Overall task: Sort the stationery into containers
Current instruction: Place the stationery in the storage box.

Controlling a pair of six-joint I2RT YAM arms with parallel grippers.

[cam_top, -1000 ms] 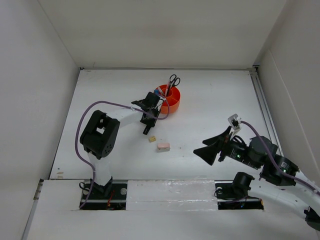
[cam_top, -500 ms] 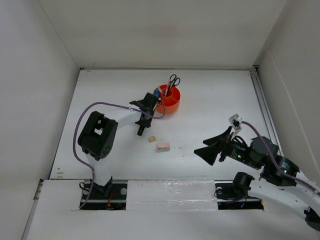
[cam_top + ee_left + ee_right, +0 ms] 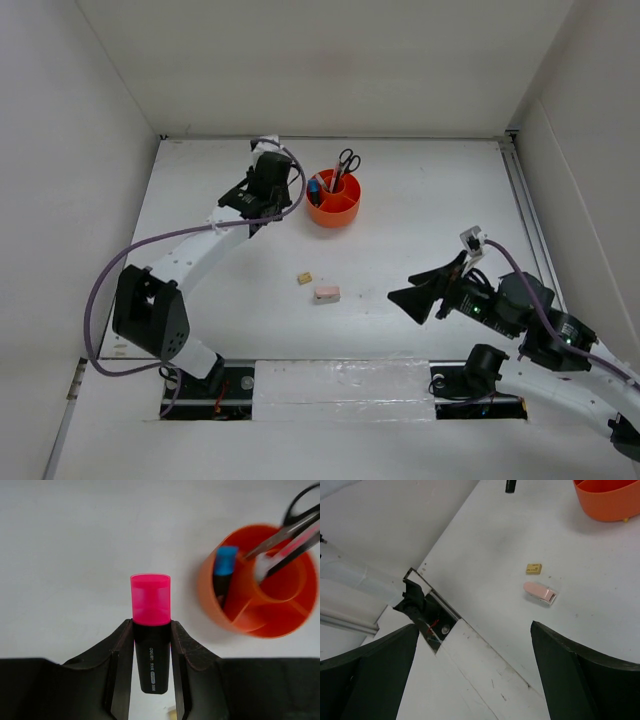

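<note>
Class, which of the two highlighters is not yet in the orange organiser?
The pink-capped highlighter, gripped by the left tool; the blue-capped highlighter already stands in an organiser compartment.

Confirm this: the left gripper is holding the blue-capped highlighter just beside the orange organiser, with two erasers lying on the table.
No. The left gripper holds the pink-capped highlighter, as the left wrist view shows; the blue-capped highlighter stands inside the orange organiser. The rest holds: a tan eraser and a pink eraser lie on the table.
</note>
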